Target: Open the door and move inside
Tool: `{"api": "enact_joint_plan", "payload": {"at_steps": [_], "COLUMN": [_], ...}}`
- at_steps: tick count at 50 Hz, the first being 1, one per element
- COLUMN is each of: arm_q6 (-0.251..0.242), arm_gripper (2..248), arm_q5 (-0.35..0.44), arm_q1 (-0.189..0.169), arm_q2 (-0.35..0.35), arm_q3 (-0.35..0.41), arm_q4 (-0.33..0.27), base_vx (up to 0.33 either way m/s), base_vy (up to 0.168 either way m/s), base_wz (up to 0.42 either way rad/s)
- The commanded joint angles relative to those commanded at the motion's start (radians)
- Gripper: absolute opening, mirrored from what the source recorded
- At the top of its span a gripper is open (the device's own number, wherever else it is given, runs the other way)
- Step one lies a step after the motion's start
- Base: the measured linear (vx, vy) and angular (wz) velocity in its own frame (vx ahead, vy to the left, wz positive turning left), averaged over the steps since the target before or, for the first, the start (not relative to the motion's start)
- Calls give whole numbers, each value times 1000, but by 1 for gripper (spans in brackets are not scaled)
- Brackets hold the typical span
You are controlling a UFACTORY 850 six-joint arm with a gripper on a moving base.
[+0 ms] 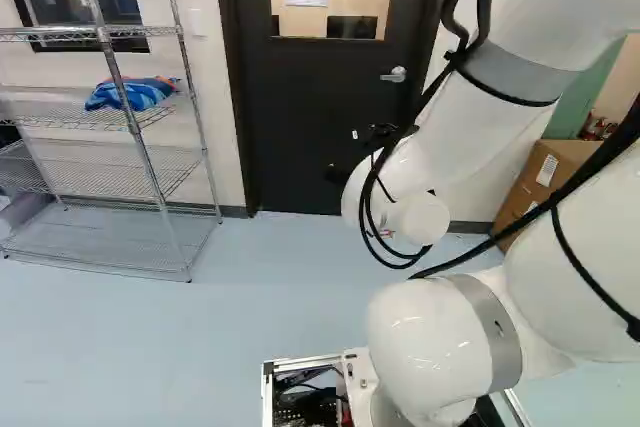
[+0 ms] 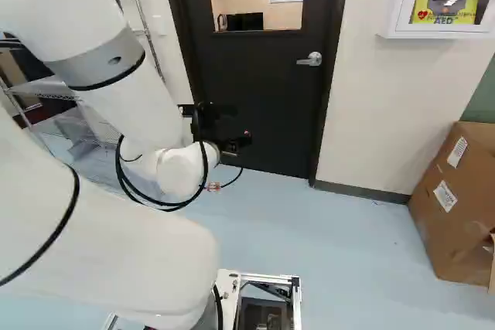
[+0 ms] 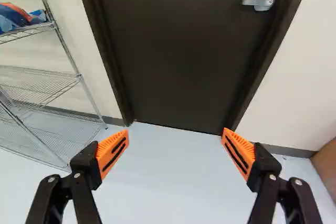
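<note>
And here the door is found shut in its frame, with nothing yet opened. Its handle, a lever, is mounted near the door's right edge in the right base view, its free end turned in towards the middle of the door, where it can presumably be pressed down and the latch drawn back.

The gripper is held wide open, nothing between its two orange pads, and aimed at the foot of the door and the floor; the handle is left well ahead and off to one side. By that spread, room is probably being kept for the lever to be taken or pushed. The arm is carried folded and low, so a lift and a shift towards the handle seem to be called for, perhaps with the base driven closer.

Watch the sides, too: the rack is stood against the wall on one side, the box on the other, and either might be caught if the turn is made wide. Which way the door is swung cannot be told; if it is pulled, space will be needed.
</note>
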Motion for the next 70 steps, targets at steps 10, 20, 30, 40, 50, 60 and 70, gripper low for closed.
{"api": "enact_joint_plan", "payload": {"at_steps": [10, 20, 30, 40, 50, 60, 70], "arm_q6": [0, 0, 0, 0, 0, 0, 0], "arm_gripper": [247, 247, 247, 247, 247, 247, 247], "arm_q5": [0, 0, 0, 0, 0, 0, 0], "arm_q1": [0, 0, 0, 0, 0, 0, 0], "arm_q2": [0, 0, 0, 0, 0, 0, 0], "arm_q3": [0, 0, 0, 0, 0, 0, 0], "arm_q4": [0, 0, 0, 0, 0, 0, 0], "base_vx": [150, 160, 187, 203, 209, 209, 211], "base_vy": [-9, -36, -24, 12, 25, 25, 42], "base_wz": [-75, -221, -257, -268, -270, -252, -222]}}
